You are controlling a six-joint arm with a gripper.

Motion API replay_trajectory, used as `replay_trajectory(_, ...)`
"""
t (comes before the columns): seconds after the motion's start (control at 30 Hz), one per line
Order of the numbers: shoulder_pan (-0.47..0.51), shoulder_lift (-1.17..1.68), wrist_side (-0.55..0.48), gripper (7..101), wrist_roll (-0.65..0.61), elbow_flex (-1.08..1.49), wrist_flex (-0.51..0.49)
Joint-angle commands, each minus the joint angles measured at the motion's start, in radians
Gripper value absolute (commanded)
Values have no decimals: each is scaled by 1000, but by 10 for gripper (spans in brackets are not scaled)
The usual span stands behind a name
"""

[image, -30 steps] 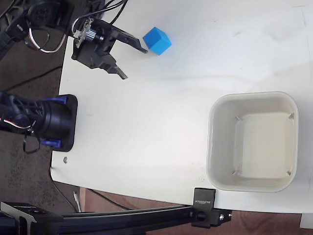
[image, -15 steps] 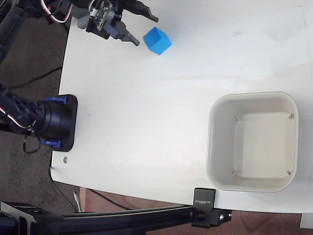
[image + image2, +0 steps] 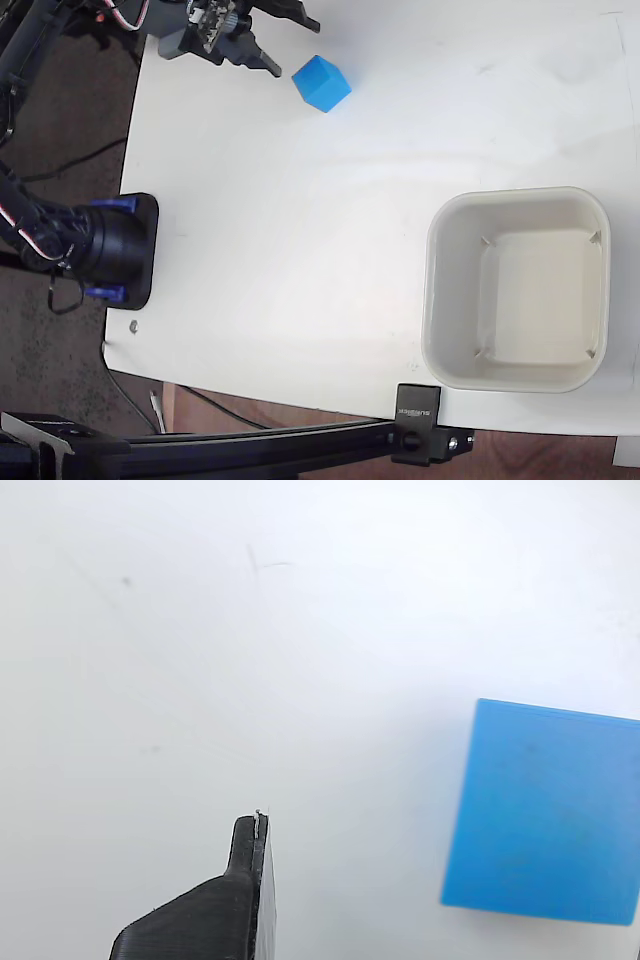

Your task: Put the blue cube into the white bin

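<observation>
the gripper [image 3: 297,47] is spread wide and empty, just left of the blue cube [image 3: 321,83] on the table [image 3: 330,250]; the cube could be nudged away by one finger.

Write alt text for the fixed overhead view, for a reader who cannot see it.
A small blue cube sits on a white table near its top edge, with the robot's black hand open just left of it, not touching. A large empty white bin stands at lower right, far from the cube.
</observation>
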Motion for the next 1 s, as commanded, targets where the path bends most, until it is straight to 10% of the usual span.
replay_trajectory(0.03, 0, 87, -2, 1003, 20, 8, 5)
replay_trajectory(1.0, 15, 29, 0, 995, 46, 18, 3)
